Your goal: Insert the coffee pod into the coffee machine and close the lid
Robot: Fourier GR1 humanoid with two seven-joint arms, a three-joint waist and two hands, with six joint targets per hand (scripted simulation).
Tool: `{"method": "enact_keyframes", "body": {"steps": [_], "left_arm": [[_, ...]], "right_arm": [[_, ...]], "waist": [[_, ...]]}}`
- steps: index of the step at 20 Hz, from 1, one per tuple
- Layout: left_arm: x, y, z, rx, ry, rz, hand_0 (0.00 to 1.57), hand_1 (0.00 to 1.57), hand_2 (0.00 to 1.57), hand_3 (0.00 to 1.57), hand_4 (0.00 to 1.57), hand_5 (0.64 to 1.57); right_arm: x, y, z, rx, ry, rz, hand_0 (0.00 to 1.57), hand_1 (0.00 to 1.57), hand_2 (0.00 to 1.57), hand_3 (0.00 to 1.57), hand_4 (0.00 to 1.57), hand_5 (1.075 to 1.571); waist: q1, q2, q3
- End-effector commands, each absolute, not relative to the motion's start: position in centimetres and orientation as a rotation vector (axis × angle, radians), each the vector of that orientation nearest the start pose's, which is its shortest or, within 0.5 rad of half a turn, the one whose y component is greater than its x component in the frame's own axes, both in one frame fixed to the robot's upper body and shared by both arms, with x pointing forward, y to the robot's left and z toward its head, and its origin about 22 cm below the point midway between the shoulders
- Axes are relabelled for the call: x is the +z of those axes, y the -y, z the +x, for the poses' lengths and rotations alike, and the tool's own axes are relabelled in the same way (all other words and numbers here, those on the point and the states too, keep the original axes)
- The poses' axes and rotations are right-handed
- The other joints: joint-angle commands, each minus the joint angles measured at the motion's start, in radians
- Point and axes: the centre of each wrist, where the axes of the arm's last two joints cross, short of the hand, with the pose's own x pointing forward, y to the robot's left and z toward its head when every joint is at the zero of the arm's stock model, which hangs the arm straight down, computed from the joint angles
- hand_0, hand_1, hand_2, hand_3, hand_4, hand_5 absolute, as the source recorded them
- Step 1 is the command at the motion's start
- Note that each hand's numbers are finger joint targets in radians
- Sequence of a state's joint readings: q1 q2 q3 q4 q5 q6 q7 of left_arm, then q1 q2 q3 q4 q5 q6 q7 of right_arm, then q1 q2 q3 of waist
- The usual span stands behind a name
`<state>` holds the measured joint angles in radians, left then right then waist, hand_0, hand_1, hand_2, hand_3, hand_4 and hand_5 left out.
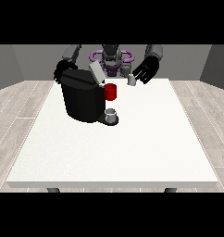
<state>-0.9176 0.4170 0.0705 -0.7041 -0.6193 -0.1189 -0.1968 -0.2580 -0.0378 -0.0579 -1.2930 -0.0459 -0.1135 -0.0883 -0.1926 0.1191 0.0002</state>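
Grey walls and pale plank flooring framed your white desk (132, 152), which filled most of the frame. Your coffee machine (81, 99) sat upper left of centre, black and bulky, its lid (96, 73) tilted up and open. A red part (110, 91) showed at the machine's right side, and a small grey cup (111, 114) stood on the drip base just below it.

The coffee pod (131, 80), a small pale cylinder, stood on the desk near the far edge, upper centre-right, apart from the machine. Your hand at the view's right (145, 71) hung just beside the pod, fingers spread and holding nothing; contact with the pod could not be made out. Your hand at the view's left (61, 71) was mostly behind the machine's top corner, and you could not tell how its fingers lay.

Judged progress: early. Pod not yet lifted, nothing inserted, lid not closed. Left for you: grasp the pod, carry it to the open top, seat it, then bring the lid down.
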Motion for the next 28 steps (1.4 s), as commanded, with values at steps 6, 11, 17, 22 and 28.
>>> {"method": "enact_keyframes", "body": {"steps": [6, 11, 17, 22, 28], "left_arm": [[20.7, -29.8, 45.2, -0.771, 1.642, 0.710, 1.24, 1.24, 1.26, 1.20, 0.48, 1.571], [23.9, -29.8, 45.4, -0.795, 1.678, 0.712, 1.28, 1.28, 1.34, 1.28, 0.52, 1.571], [23.4, -26.4, 45.7, -0.852, 1.736, 0.711, 1.26, 1.26, 1.30, 1.24, 0.49, 1.571], [25.1, -26.9, 46.0, -0.844, 1.690, 0.726, 1.29, 1.29, 1.32, 1.22, 0.50, 1.571], [22.7, -26.4, 46.1, -0.869, 1.699, 0.731, 1.23, 1.23, 1.28, 1.21, 0.51, 1.571]], "right_arm": [[3.4, 20.8, 31.2, 0.035, 1.666, -0.039, 0.00, 0.00, 0.00, 0.00, 0.51, 1.571], [3.6, 19.7, 31.1, 0.033, 1.713, -0.051, 0.00, 0.00, 0.00, 0.00, 0.55, 1.571], [4.0, 21.5, 32.4, -0.040, 1.729, -0.071, 0.00, 0.00, 0.00, 0.00, 0.53, 1.571], [4.3, 21.1, 32.2, -0.002, 1.721, -0.053, 0.00, 0.00, 0.00, 0.00, 0.51, 1.571], [5.1, 20.5, 32.1, -0.016, 1.713, -0.035, 0.00, 0.00, 0.00, 0.00, 0.51, 1.571]], "waist": [[-0.109, 0.060, -0.0005], [-0.124, 0.105, -0.0003], [-0.082, 0.122, 0.0000], [-0.111, 0.139, 0.0001], [-0.116, 0.132, -0.0004]]}}
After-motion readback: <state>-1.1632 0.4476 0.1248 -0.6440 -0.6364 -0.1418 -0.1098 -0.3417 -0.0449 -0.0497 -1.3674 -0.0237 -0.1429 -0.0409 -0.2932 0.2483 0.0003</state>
